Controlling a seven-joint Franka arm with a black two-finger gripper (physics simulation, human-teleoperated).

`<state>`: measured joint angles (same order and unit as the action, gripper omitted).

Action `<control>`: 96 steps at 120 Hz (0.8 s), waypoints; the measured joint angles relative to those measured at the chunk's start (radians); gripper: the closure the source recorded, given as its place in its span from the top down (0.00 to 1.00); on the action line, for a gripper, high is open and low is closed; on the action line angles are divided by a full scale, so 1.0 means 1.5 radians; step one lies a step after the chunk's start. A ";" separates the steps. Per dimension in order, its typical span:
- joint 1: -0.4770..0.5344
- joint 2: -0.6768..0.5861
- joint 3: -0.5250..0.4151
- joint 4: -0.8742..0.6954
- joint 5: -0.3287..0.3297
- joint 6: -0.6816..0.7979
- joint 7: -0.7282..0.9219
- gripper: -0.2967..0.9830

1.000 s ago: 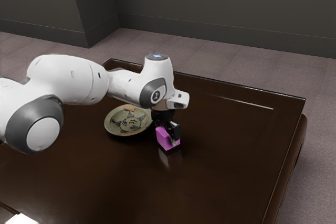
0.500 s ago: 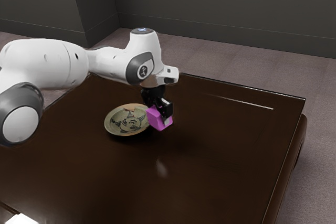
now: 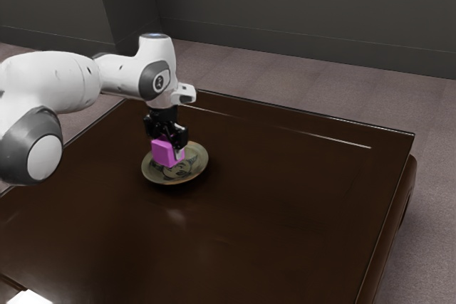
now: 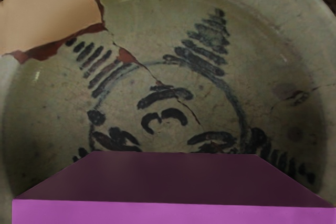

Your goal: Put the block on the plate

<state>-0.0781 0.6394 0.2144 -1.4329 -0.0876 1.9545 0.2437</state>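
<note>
The claw [image 3: 169, 146] is clamped on one pink block [image 3: 166, 153], over one cracked plate [image 3: 199, 164] on one dark counter [image 3: 285, 211].

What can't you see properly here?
- The block's underside: turned away in the exterior view, so I can't tell if it touches the plate.
- Some of the plate's painting: behind the block in the wrist view.
- The arm's base: past the exterior view's left edge.
- A white thing: cut off by the exterior view's lower edge.
</note>
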 joint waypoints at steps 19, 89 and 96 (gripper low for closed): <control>0.004 0.024 0.000 0.012 -0.002 0.014 -0.002 0.60; -0.048 -0.259 -0.036 -0.112 0.014 -0.073 0.105 0.76; -0.056 -0.288 -0.039 -0.112 0.023 -0.092 0.134 0.76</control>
<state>-0.1624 0.2069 0.1566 -1.6013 -0.0538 1.8164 0.4452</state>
